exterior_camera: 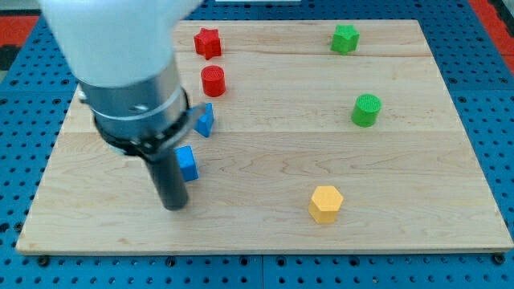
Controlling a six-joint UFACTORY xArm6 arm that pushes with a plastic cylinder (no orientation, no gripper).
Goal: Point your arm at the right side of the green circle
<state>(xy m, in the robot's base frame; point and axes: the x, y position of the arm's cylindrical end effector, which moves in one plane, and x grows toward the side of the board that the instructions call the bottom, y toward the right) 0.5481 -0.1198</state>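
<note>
My tip [174, 206] rests on the pale wooden tabletop [265, 233] at lower left, just beside a blue cube [187, 163]; I have no jaws. My arm partly hides a blue block [206, 120], perhaps triangular. The green cylinder [366, 110] stands well apart, at right.

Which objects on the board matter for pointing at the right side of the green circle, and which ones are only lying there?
Belong to the job:
- green circle
- my tip, far toward the view's left of it

Just lying about:
- green star
- red star
- red circle
- two blue blocks
- yellow hexagon
</note>
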